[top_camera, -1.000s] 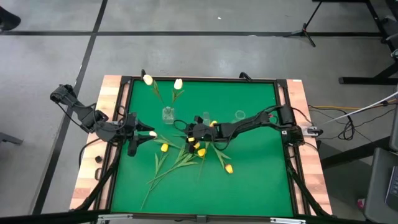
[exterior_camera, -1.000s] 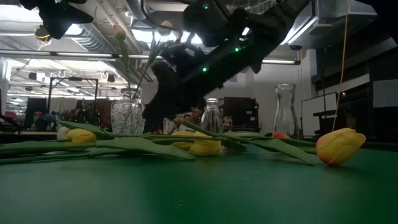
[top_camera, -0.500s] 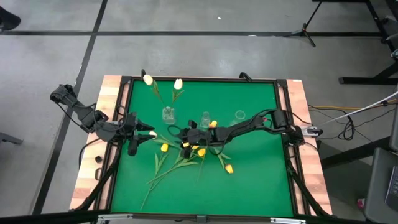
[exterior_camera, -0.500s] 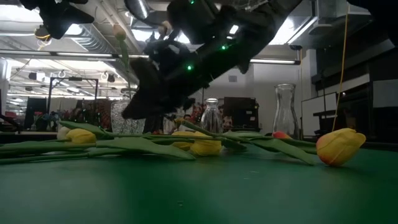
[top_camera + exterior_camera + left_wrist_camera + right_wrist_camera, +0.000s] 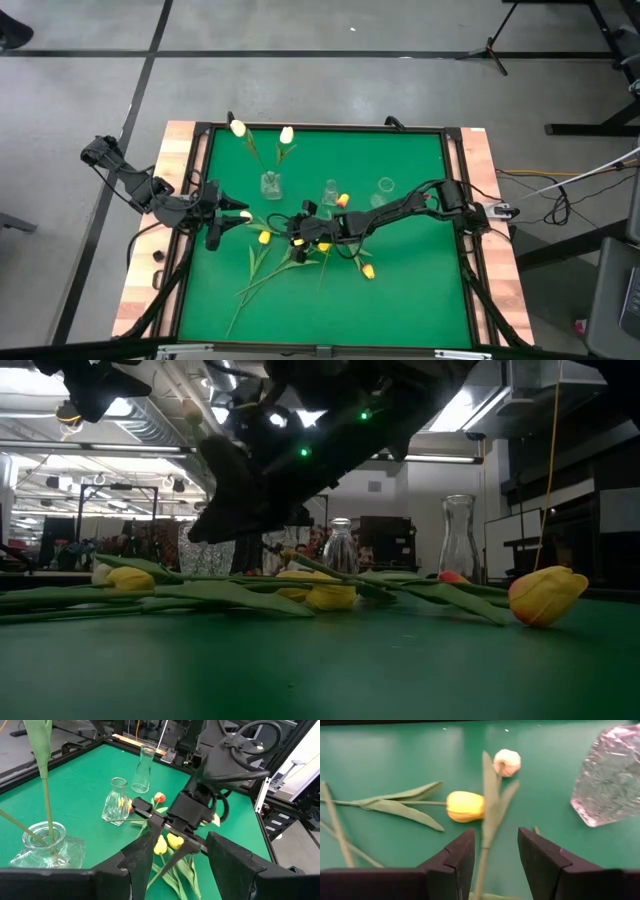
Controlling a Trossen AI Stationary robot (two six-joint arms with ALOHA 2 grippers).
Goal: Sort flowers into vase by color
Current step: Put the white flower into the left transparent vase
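Several tulips lie on the green mat (image 5: 420,290), among them yellow heads (image 5: 264,237) (image 5: 367,271) and a white head (image 5: 507,762). Two white tulips (image 5: 287,134) stand with their stems in a glass vase (image 5: 270,183). My right gripper (image 5: 292,231) hangs open just above the lying flowers. In the right wrist view the white tulip's green stem (image 5: 483,847) runs between its fingers, apart from both, with a yellow head (image 5: 465,806) just ahead. My left gripper (image 5: 224,215) waits open at the mat's left edge.
Two more glass vases (image 5: 330,190) (image 5: 385,185) stand without flowers behind the right arm, with an orange tulip head (image 5: 342,200) beside them. Stems and leaves cross in a loose heap (image 5: 290,262) at the mat's middle. A black frame (image 5: 185,160) borders the mat.
My right gripper has moved toward the table's left edge and a little toward the near edge, low over the lying tulips, with its fingers still apart. The flowers have stayed where they were.
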